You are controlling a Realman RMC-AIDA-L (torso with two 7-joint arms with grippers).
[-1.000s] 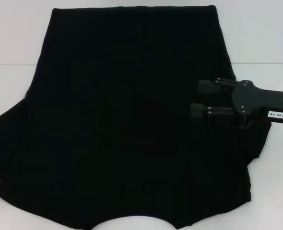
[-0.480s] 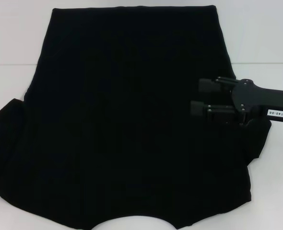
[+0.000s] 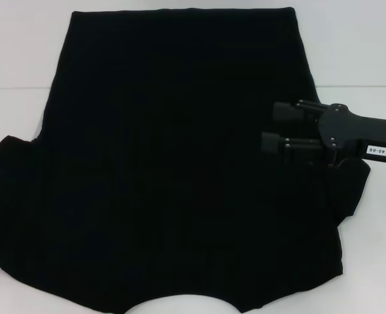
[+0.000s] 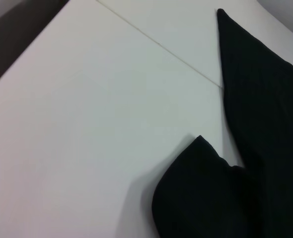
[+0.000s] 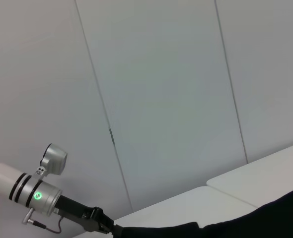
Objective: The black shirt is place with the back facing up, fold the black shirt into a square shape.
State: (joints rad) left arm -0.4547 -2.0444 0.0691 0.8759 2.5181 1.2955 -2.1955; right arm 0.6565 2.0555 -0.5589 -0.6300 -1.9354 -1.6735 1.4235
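From the head view, your large soft black cloth shirt lies spread plain side up across the white table. Your right gripper hovers over the shirt's right side, fingers apart, holding nothing. I'd judge the left sleeve's adjustment continues next.

The left wrist view shows the left sleeve bunched and raised off the table; whether the left gripper grasps it, you cannot tell.

The right wrist view shows the left arm far off, at the cloth's edge.

There are no containers here.
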